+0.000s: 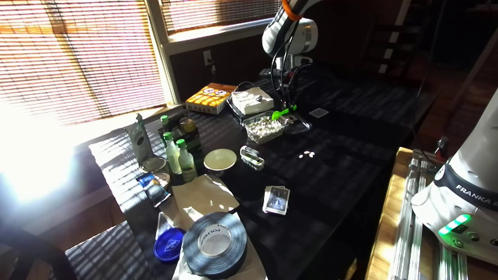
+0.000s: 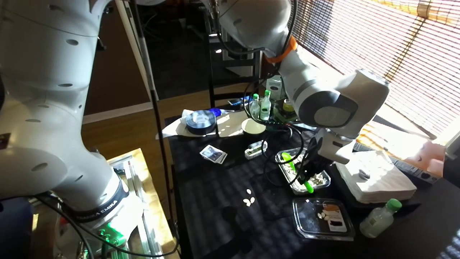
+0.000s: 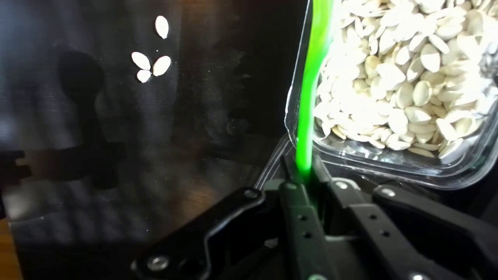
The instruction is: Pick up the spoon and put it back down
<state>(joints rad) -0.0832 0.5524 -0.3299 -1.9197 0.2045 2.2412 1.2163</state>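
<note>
step in hand, as judged: pick-up apparently complete, put-down not yet done. the pincer (image 3: 304,170) pinches the green spoon (image 3: 307,103) by its handle; the spoon projects forward from the pincer, over the edge of the seed tray (image 3: 389,166). next move: lower the pincer smoothly until the tray or the desk (image 3: 210,93) beneath it bears the spoon, then release and retract upward.

The gripper (image 1: 288,106) holds the green spoon (image 1: 282,112) over a clear tub (image 1: 264,137); a tape roll (image 1: 235,249) rests on paper (image 1: 254,265).
</note>
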